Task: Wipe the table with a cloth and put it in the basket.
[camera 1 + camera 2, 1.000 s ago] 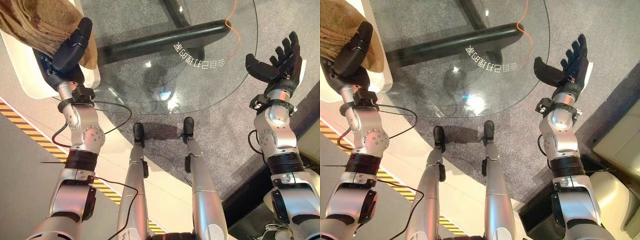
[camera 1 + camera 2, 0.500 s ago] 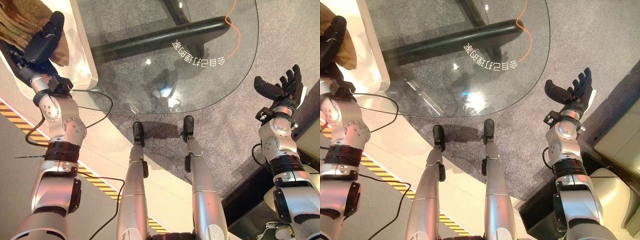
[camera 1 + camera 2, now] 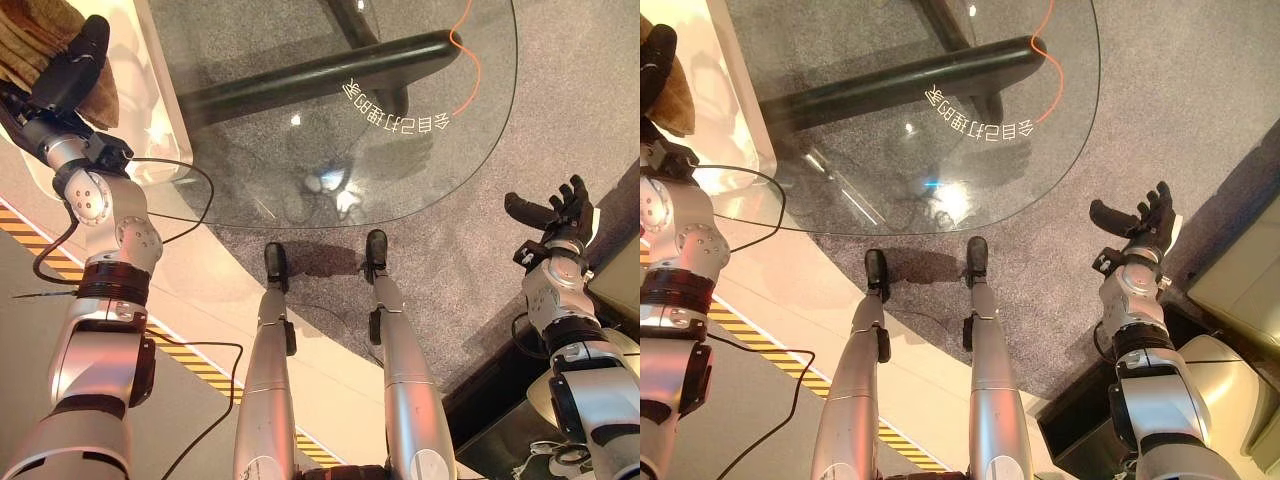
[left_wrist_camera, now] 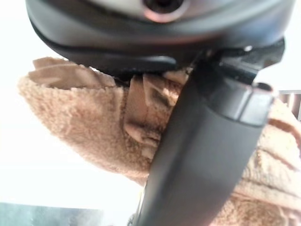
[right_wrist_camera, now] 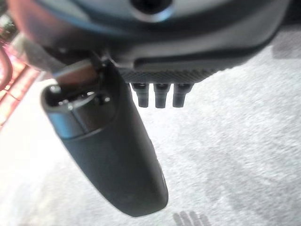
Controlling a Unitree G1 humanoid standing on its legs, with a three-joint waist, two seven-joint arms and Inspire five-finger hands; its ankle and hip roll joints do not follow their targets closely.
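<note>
A brown terry cloth (image 3: pixel 30 35) is bunched in my left hand (image 3: pixel 65 80) at the far left, beside the glass table. In the left wrist view the thumb (image 4: pixel 207 165) presses the cloth (image 4: pixel 70 122) against the palm. Hand and cloth hang over the white basket (image 3: pixel 165 95), whose rim runs along the table's left edge. My right hand (image 3: pixel 558 215) is open with its fingers spread, holding nothing. It hovers over the grey carpet off the right edge of the round glass table (image 3: pixel 420 170).
Through the glass I see the table's black base bar (image 3: pixel 310 75). An orange cable (image 3: pixel 462 50) trails across the far side. Yellow-black floor tape (image 3: pixel 190 365) runs at the lower left. A dark box (image 3: pixel 490 400) sits by my right side.
My left hand carried the cloth further left, still over the white basket. My right hand dropped and pulled back from the table's right edge, still open.
</note>
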